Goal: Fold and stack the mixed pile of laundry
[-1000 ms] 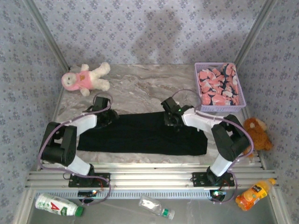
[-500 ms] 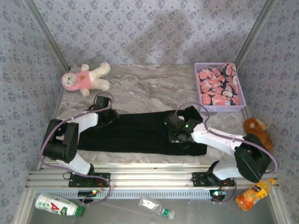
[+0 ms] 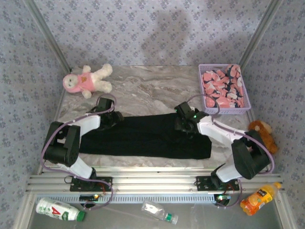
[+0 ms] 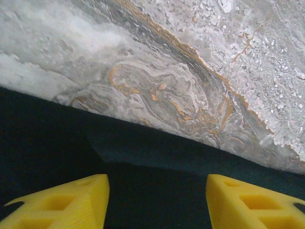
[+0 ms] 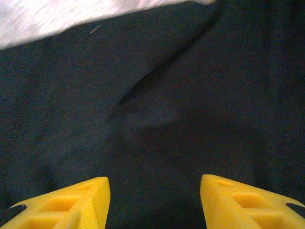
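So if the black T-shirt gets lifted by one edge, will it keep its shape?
Probably floppy: the black T-shirt lies flat with a soft crease, so it would likely drape from the lifted edge. Pushed, it would probably bunch on the marble table rather than slide whole.

Two garments [image 3: 143, 136] [image 3: 221, 88], two plush toys [image 3: 88, 80] [image 3: 261, 133], three bottles [image 3: 59, 209] [image 3: 159, 212] [image 3: 259, 198], one basket [image 3: 226, 111].

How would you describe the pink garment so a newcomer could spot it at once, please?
On the marble table, look to the far right corner, where a lavender mesh basket stands. The pink garment lies bundled inside it; unlike the black T-shirt spread flat, it carries dark and white shapes.
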### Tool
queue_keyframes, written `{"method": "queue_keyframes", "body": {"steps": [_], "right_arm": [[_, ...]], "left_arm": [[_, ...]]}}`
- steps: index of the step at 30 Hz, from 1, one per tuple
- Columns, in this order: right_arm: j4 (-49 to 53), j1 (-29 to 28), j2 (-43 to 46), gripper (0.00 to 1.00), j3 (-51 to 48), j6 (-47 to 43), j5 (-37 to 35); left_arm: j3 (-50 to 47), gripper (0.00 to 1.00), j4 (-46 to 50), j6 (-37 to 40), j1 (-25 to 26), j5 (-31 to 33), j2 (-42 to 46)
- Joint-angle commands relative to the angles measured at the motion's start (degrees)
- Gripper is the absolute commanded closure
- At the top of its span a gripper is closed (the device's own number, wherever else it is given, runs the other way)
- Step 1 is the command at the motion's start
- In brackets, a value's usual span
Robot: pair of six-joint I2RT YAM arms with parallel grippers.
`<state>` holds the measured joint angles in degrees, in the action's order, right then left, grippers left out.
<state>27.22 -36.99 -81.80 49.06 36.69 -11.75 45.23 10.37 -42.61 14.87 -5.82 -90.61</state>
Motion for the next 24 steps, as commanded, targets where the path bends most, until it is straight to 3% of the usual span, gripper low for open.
{"method": "queue_keyframes", "body": {"steps": [1, 8, 16, 20, 24], "right_arm": [[1.3, -8.7, 3.4, 0.45, -1.3, -3.6, -0.7], [6.9, -20.6, 1.4, 0.5, -2.7, -1.9, -4.8], [9.2, -23.2, -3.3, 0.57, -2.2, -1.4, -7.9], [10.2, -23.5, -5.8, 0.66, -1.0, -1.2, -9.2], [12.4, -23.7, -6.6, 0.87, 1.1, -1.1, -10.8]], "left_arm": [[1.7, 0.4, 0.6, -0.1, 0.6, -1.1, -0.9], [3.1, 0.39, 0.4, -0.3, 0.6, -1.1, -2.3], [2.8, 0.38, -0.2, -0.8, 0.6, -0.9, -2.5], [2.0, 0.38, -0.5, -1.0, 0.5, -0.4, -2.1], [1.5, 0.38, -0.5, -1.2, 0.5, -0.3, -1.9]]}}
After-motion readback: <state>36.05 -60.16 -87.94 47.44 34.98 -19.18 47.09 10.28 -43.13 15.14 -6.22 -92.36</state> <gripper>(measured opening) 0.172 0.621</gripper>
